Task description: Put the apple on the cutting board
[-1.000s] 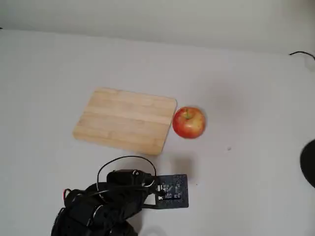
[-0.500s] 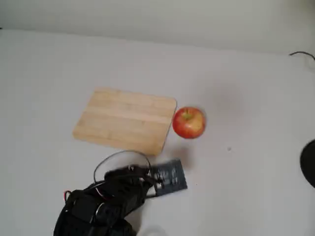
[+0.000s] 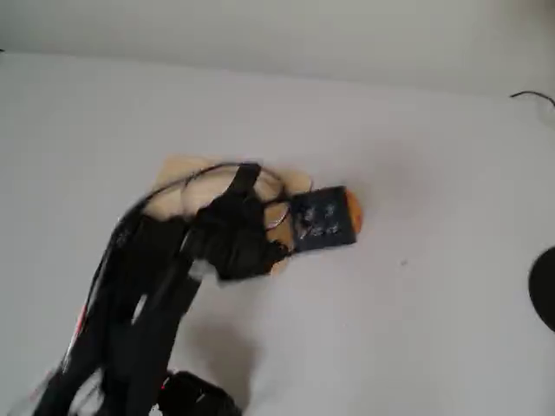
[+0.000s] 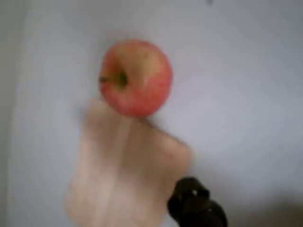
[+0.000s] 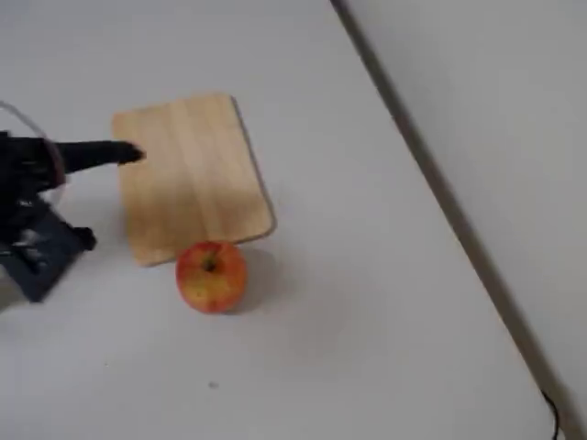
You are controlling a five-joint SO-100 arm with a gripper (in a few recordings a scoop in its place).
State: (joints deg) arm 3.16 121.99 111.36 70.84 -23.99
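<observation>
The red apple [image 5: 211, 275] lies on the white table just off a corner of the light wooden cutting board [image 5: 193, 174], close to it or touching. In the wrist view the apple [image 4: 136, 78] sits stem side up above the blurred cutting board [image 4: 123, 175]. My black arm [image 3: 217, 234] reaches over the cutting board [image 3: 173, 173] and hides most of the apple [image 3: 352, 212], leaving an orange sliver. My gripper [image 5: 127, 155] hovers over the board's right end, near the apple. One dark finger [image 4: 196, 205] shows; nothing is held, and the jaw opening is hidden.
A black cable end [image 3: 531, 94] lies at the far right edge of the table. A dark round object [image 3: 546, 299] cuts into the right edge. The wall line [image 5: 431, 183] runs along the table's right side.
My arm has swung up from the bottom edge of the fixed view to over the board, now covering most of the apple. Apple and board have stayed in place.
</observation>
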